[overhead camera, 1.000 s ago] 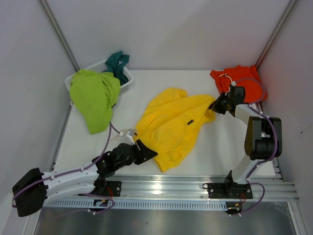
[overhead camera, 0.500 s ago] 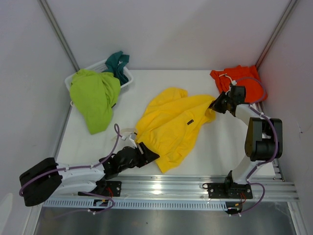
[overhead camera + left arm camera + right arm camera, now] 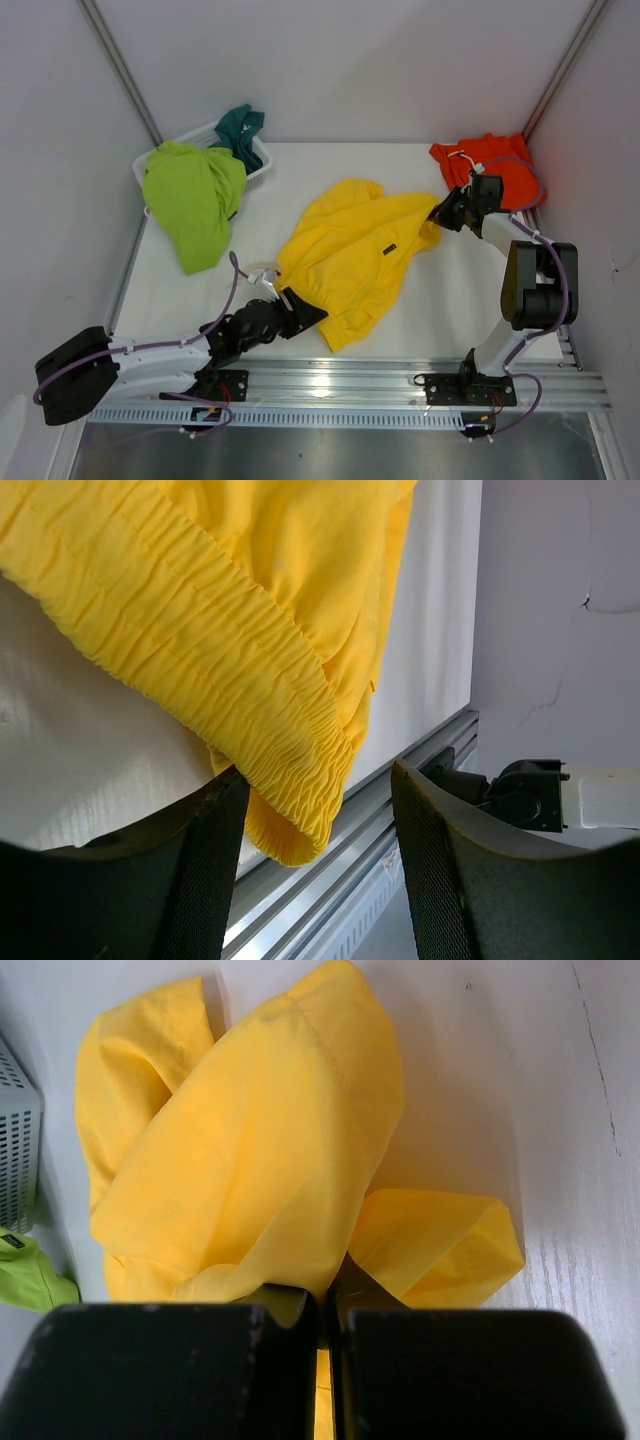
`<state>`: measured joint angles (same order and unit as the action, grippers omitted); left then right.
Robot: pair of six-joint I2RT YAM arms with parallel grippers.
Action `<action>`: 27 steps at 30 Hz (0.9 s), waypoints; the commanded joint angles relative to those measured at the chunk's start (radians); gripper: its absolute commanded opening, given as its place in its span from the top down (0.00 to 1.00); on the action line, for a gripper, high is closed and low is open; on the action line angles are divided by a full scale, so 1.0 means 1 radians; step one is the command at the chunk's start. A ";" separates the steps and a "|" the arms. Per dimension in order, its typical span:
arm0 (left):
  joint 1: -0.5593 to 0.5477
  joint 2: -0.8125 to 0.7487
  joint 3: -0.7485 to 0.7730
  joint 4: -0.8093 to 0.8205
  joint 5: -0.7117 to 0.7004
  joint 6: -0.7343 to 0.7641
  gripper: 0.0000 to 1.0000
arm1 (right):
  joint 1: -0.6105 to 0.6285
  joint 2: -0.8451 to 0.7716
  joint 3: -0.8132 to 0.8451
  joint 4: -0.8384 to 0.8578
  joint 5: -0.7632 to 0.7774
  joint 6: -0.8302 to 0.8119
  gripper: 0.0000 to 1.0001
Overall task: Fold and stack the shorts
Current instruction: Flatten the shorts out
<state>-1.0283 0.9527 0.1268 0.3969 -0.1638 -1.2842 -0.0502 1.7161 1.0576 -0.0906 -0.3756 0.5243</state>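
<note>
The yellow shorts lie spread in the middle of the table. My left gripper is open at their near left edge. In the left wrist view the ruched waistband hangs between the spread fingers of the left gripper, against the left one. My right gripper is shut on the far right corner of the yellow shorts, with fabric pinched between the right gripper's fingers. The orange shorts lie at the back right. The lime-green shorts drape over the basket, with the teal ones behind them.
The white plastic basket stands at the back left; its side shows in the right wrist view. The metal rail runs along the near edge. Walls close in the left, right and back.
My left arm's rear links shifted a little while its gripper stayed at the waistband. The right arm and the shorts have not moved.
</note>
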 commanded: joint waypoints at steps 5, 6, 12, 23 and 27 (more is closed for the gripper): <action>-0.010 0.012 0.014 0.118 -0.098 -0.003 0.41 | -0.005 -0.039 -0.005 0.046 -0.016 0.013 1.00; -0.009 0.002 0.011 0.122 -0.117 0.015 0.43 | -0.005 -0.041 -0.005 0.046 -0.017 0.013 1.00; -0.007 -0.022 0.053 0.074 -0.203 0.059 0.53 | -0.005 -0.049 -0.010 0.051 -0.025 0.016 1.00; -0.006 0.228 0.074 0.286 -0.053 0.054 0.90 | -0.010 -0.069 0.010 -0.007 -0.014 -0.021 1.00; 0.017 0.247 0.047 0.335 -0.039 0.031 1.00 | -0.014 -0.087 0.024 -0.061 0.012 -0.044 1.00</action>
<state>-1.0275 1.2022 0.1631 0.6182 -0.2291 -1.2518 -0.0555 1.6840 1.0473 -0.1108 -0.3809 0.5179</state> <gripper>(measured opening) 0.010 0.010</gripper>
